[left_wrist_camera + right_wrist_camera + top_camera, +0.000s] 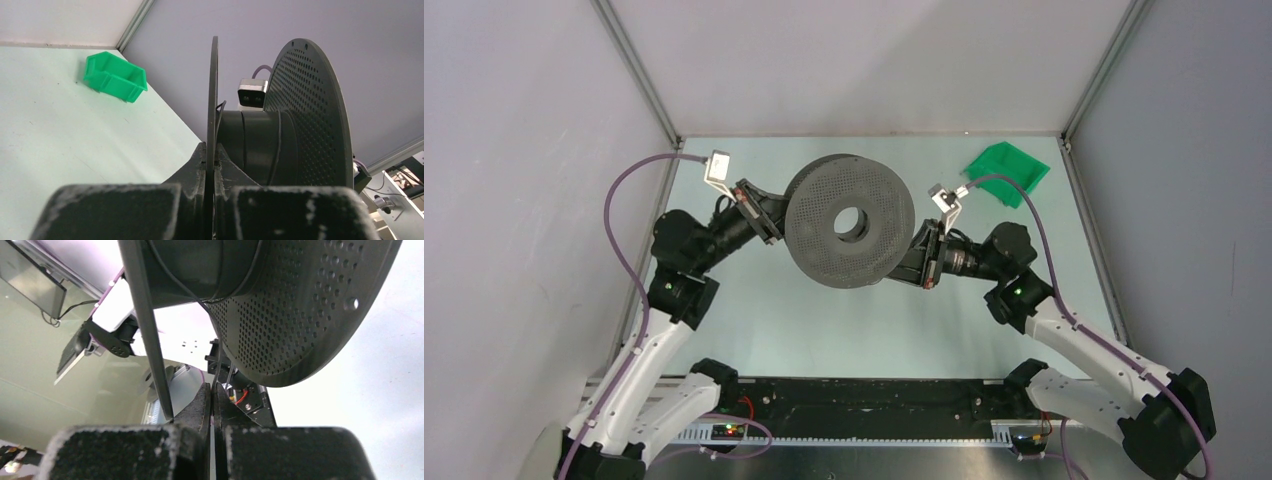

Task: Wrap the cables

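The dark grey spool (849, 222) is held up off the table between both arms, its perforated disc facing up. My left gripper (769, 215) is shut on the rim of one disc; in the left wrist view the thin disc (214, 85) stands edge-on between my left gripper's (214, 150) fingers. The cable (218, 365) is a thin dark strand running from the spool's hub down into my right gripper (213, 388), which is shut on it just under the spool (290, 305). A turn of cable (276, 150) lies around the hub. My right gripper (921, 255) sits at the spool's right edge.
A green plastic bin (1007, 172) lies at the back right of the pale green table (844, 330); it also shows in the left wrist view (114, 76). Grey walls with metal frame posts (636, 75) close in the back and sides.
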Available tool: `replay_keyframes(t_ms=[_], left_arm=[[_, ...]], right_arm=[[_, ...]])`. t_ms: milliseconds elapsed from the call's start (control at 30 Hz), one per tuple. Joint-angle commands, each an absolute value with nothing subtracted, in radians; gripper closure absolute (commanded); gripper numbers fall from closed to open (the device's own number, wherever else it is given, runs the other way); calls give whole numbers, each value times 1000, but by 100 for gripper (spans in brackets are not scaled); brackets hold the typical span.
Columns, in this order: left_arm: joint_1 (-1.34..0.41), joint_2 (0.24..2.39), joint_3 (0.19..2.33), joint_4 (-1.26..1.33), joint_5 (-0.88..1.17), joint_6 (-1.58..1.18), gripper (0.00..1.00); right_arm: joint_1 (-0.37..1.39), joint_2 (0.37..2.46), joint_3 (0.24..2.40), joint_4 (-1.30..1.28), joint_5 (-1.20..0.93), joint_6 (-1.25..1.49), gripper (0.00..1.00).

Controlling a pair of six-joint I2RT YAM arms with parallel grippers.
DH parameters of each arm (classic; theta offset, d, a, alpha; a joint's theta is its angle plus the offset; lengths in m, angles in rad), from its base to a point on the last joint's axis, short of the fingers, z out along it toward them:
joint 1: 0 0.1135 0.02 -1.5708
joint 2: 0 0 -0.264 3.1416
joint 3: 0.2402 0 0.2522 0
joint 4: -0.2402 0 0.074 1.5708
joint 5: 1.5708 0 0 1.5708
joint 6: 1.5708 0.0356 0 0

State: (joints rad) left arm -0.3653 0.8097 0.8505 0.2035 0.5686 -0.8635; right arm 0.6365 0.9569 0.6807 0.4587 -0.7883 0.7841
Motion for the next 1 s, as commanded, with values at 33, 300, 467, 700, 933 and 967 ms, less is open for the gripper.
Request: replay_keyframes(t_ms=[33,300,467,700,933,967], left_arm=[[-356,814,855,291,544,-822,100],[-357,814,839,293,526,-829,100],[-357,816,848,293,518,-833,100],[-349,817,847,292,514,-801,100],[-329,823,843,292,511,-752,100],[-323,823,842,292,512,-743,100]], right_arm=[[633,960,685,564,-849,872,100],[664,989,686,651,-803,919,100],[667,1017,686,731,-809,987,100],[681,1039,686,797,-808,1056,100],[687,1084,686,901,-852,1149,100],[679,1094,686,906,-865,1176,100]])
